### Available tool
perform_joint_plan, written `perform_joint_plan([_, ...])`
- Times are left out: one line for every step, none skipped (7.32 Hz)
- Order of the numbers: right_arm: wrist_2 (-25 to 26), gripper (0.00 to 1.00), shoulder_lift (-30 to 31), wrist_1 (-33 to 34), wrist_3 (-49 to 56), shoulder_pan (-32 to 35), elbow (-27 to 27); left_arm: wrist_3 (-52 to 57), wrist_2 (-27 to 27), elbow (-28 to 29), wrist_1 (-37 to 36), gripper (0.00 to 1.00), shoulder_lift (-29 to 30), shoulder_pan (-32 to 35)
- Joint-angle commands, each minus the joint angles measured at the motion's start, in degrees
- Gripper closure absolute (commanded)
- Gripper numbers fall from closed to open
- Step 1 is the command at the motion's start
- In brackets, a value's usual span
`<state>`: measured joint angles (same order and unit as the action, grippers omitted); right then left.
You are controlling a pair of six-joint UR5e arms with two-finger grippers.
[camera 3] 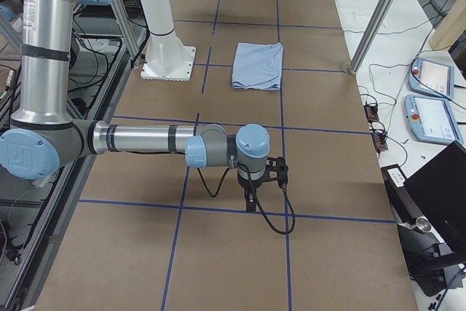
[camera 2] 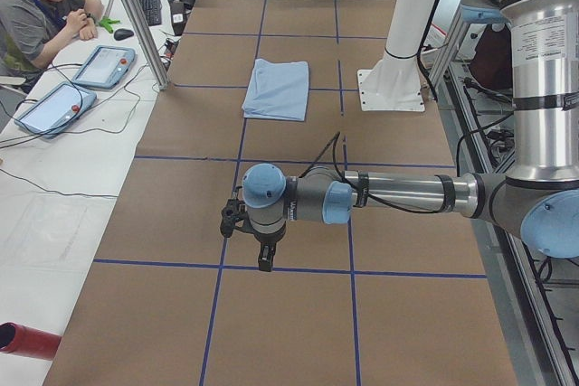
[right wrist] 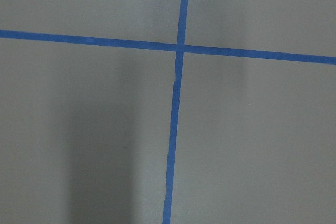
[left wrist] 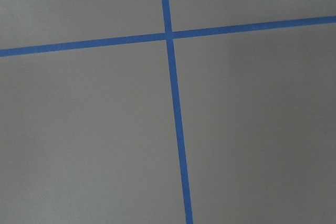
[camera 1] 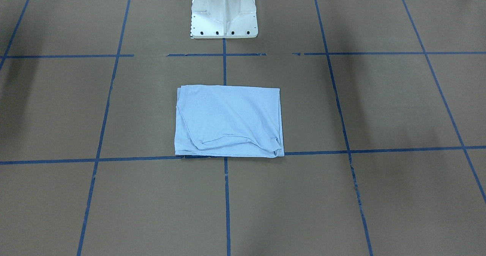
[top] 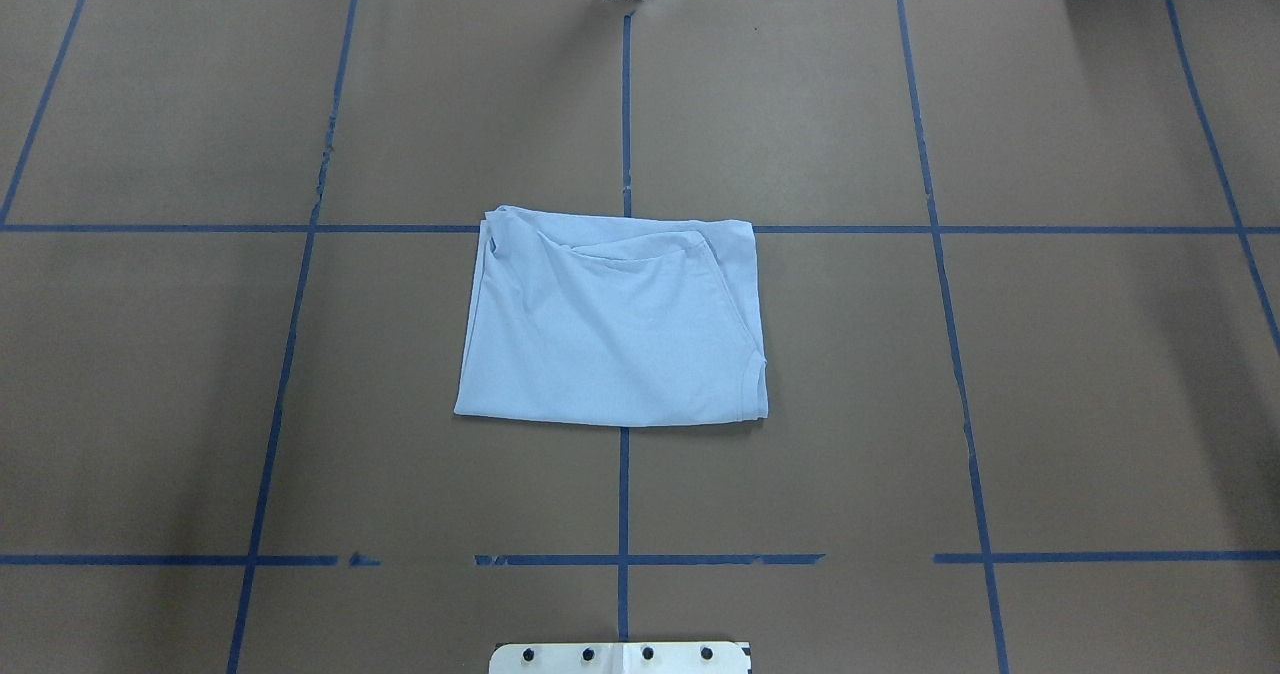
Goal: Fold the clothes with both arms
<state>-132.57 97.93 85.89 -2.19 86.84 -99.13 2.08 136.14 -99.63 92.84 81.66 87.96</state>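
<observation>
The light blue T-shirt (top: 615, 319) lies folded into a flat rectangle at the middle of the brown table, in front of the white pedestal. It also shows in the front-facing view (camera 1: 228, 121) and both side views (camera 2: 279, 89) (camera 3: 258, 65). Its print and label are hidden. My left gripper (camera 2: 262, 255) hangs over bare table far toward the left end, pointing down. My right gripper (camera 3: 250, 198) hangs likewise far toward the right end. Both are well away from the shirt and hold nothing that I can see. I cannot tell whether either is open or shut. Neither shows in the overhead or front-facing view.
The white pedestal base (camera 1: 224, 16) stands behind the shirt. Blue tape lines (top: 625, 494) grid the table. An operator (camera 2: 41, 15) sits beside tablets (camera 2: 104, 65) on the side bench. Metal posts (camera 2: 136, 20) (camera 3: 378, 16) stand at the far edge. Both wrist views show only tape crossings.
</observation>
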Motion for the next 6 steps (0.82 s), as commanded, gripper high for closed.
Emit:
perform_joint_plan([-0.05, 0.00, -0.02, -0.02, -0.27, -0.09, -0.01, -0.06, -0.61, -2.40, -0.29, 0.00, -0.36, 0.19])
perform_joint_plan([-0.05, 0.00, -0.02, -0.02, -0.27, -0.01, 0.08, 0.38, -0.70, -2.41, -0.47, 0.00, -0.36, 0.28])
perform_joint_plan([-0.05, 0.00, -0.02, -0.02, -0.27, -0.09, 0.08, 0.38, -0.62, -2.67, -0.47, 0.00, -0.45, 0.80])
perform_joint_plan([-0.05, 0.00, -0.02, -0.02, -0.01, -0.09, -0.09, -0.05, -0.79, -2.68, -0.21, 0.00, -0.45, 1.16])
perform_joint_plan([-0.05, 0.00, -0.28, -0.11, 0.08, -0.09, -0.09, 0.03, -0.79, -2.76, -0.12, 0.00, -0.45, 1.51])
perform_joint_plan([-0.05, 0.00, -0.46, -0.11, 0.16, -0.09, -0.09, 0.03, -0.79, -3.02, -0.12, 0.00, -0.45, 1.60])
